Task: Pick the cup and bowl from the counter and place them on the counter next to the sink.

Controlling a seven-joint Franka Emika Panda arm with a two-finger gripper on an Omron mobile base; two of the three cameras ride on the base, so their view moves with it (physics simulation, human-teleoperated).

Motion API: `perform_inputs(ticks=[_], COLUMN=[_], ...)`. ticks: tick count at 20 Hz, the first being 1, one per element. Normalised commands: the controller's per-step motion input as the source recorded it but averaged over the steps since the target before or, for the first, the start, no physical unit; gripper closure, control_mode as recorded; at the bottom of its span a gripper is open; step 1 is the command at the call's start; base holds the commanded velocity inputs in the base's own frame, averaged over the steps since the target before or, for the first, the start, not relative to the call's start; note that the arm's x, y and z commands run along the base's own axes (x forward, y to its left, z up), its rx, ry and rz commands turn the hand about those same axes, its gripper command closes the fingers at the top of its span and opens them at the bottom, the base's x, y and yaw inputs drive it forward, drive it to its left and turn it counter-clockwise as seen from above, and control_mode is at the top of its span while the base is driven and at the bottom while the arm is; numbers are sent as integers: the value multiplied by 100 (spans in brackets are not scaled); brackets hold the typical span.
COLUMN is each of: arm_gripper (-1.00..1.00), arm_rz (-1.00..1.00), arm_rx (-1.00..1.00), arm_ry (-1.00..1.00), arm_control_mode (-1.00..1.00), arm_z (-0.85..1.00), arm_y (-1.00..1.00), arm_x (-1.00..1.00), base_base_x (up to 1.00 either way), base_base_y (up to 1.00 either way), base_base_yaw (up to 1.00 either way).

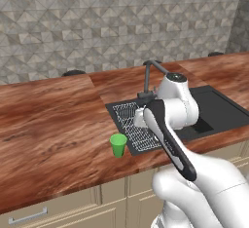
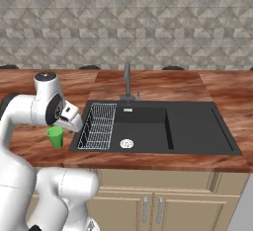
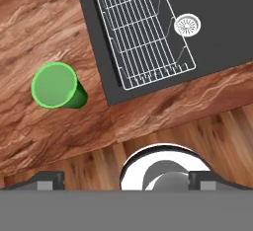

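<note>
The small green cup (image 1: pixel 118 144) (image 2: pixel 55 137) (image 3: pixel 55 86) stands upright on the reddish wood counter (image 1: pixel 48 120) (image 2: pixel 148 84) (image 3: pixel 39 22), just left of the black sink (image 1: pixel 214 110) (image 2: pixel 188 126) (image 3: pixel 222 18). My gripper (image 3: pixel 126 178) (image 2: pixel 73 125) hangs well above the counter's front edge, between the cup and the sink's left rim, pointing down. It is open, with nothing between its fingertips (image 3: pixel 49 178). In the hand view the cup lies up and to the left of them, apart from them. The bowl is out of view.
A wire rack (image 1: pixel 131 124) (image 2: pixel 99 124) (image 3: pixel 143 32) lies in the sink's left part, beside a round silver drain (image 2: pixel 127 143) (image 3: pixel 187 24). A thin dark tap (image 1: pixel 148 76) (image 2: pixel 127 79) rises behind the basin. Beige cabinets (image 2: pixel 158 200) run below the counter.
</note>
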Motion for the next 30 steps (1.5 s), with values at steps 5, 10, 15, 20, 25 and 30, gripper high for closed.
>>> perform_inputs(ticks=[5, 10, 15, 20, 25, 30], arm_gripper=[-100, -100, -100, -100, -100, -100], arm_rz=[-4, -1, 0, 0, 0, 0], arm_rx=[0, 0, 0, 0, 0, 0], arm_ry=[-3, -1, 0, 0, 0, 0], arm_control_mode=[-100, -100, -100, 100, 100, 100], arm_z=[-50, -7, 0, 0, 0, 0], arm_y=[-4, 0, 0, 0, 0, 0], arm_x=[-35, -4, 0, 0, 0, 0], base_base_x=[0, 0, 0, 0, -74, -85], base_base_y=[0, 0, 0, 0, 0, 0], base_base_yaw=[0, 0, 0, 0, 0, 2])
